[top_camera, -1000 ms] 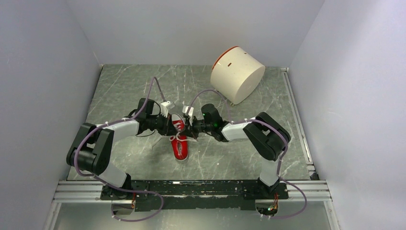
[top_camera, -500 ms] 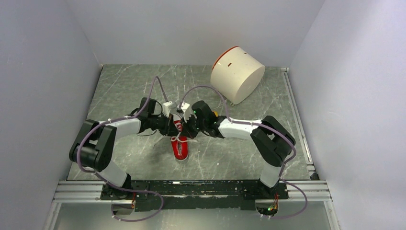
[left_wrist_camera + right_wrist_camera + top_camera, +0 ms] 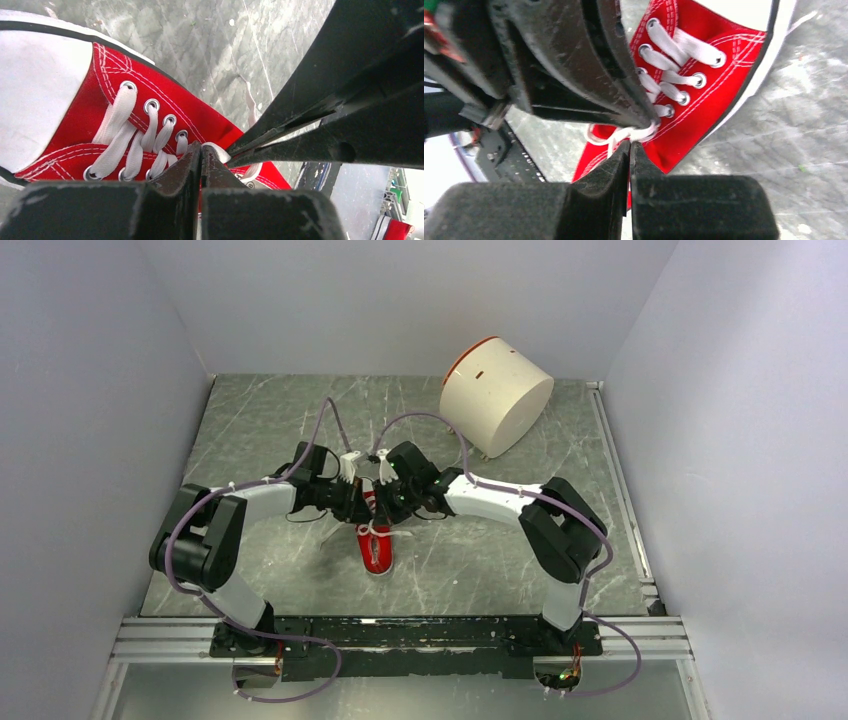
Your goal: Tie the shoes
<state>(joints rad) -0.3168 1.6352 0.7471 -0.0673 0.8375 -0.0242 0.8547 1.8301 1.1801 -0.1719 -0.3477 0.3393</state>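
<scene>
The shoe (image 3: 377, 550) is a small red canvas sneaker with white laces (image 3: 125, 125) and a white toe cap, and it lies mid-table. My left gripper (image 3: 360, 502) and right gripper (image 3: 386, 502) meet tip to tip over its lace end. In the left wrist view the left gripper (image 3: 201, 149) is shut, with a bit of white lace at its tip, and the right gripper's fingers (image 3: 310, 100) come in from the right. In the right wrist view the right gripper (image 3: 630, 145) is shut at a white lace loop (image 3: 624, 134) over the shoe (image 3: 704, 100). The left gripper's fingers (image 3: 589, 65) touch the same loop.
A white cylindrical container (image 3: 495, 395) with a red rim lies tilted at the back right. Grey walls close in the table on three sides. A metal rail (image 3: 400, 635) runs along the near edge. Purple cables arch above both wrists.
The right gripper has turned and the left gripper has hardly moved, and their tips still meet over the shoe's laces. The shoe has stayed in place.
</scene>
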